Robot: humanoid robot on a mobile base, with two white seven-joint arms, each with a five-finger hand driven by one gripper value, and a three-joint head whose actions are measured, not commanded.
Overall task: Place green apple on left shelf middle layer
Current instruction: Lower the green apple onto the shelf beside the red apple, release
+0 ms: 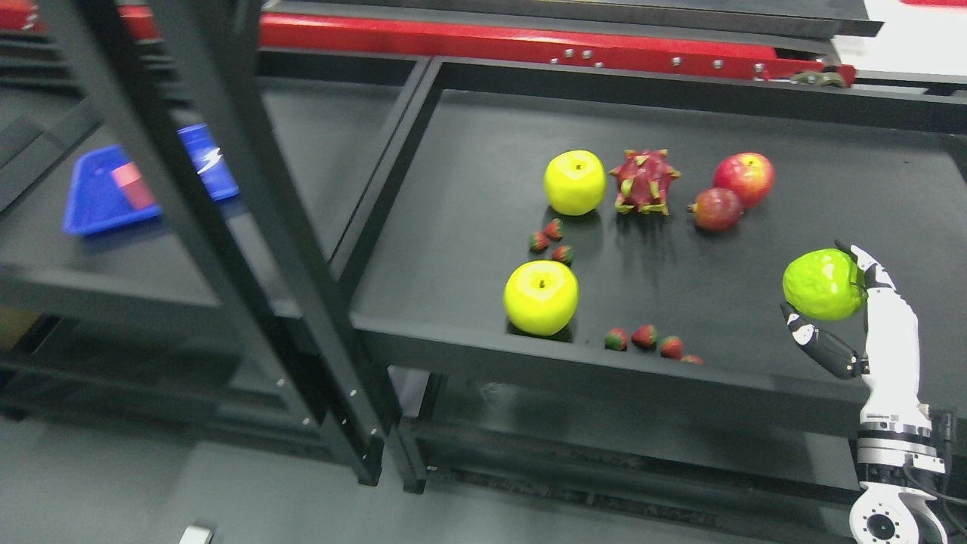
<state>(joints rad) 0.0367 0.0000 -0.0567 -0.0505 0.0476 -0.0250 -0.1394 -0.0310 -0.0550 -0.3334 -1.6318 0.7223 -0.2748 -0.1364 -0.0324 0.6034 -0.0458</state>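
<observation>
two black shelf units are being shown side by side: the right shelf [483, 166] is taking up most of the view, the left shelf [317, 136] is sitting behind a dark upright post [227, 189]. a red beam [529, 45] is running along the back. on the left shelf a blue tray [98, 204] is being seen with a pink block [134, 185] on it, partly hidden by the post.

the right hand [846, 317] is being raised from the lower right, white and black fingers [869, 264] wrapped around the green apple [822, 284], which is being held clear of the right shelf near its right front edge.

on the right shelf deck: two yellow-green apples, one at the back [575, 182], one near the front lip [541, 297]. a dragon fruit [644, 181] is sitting just beside the back one. a red apple [744, 178] is being touched by a smaller dark red fruit [716, 209]. strawberries are being seen in two groups: three between the yellow-green apples [551, 240], a row along the front lip [644, 337].
</observation>
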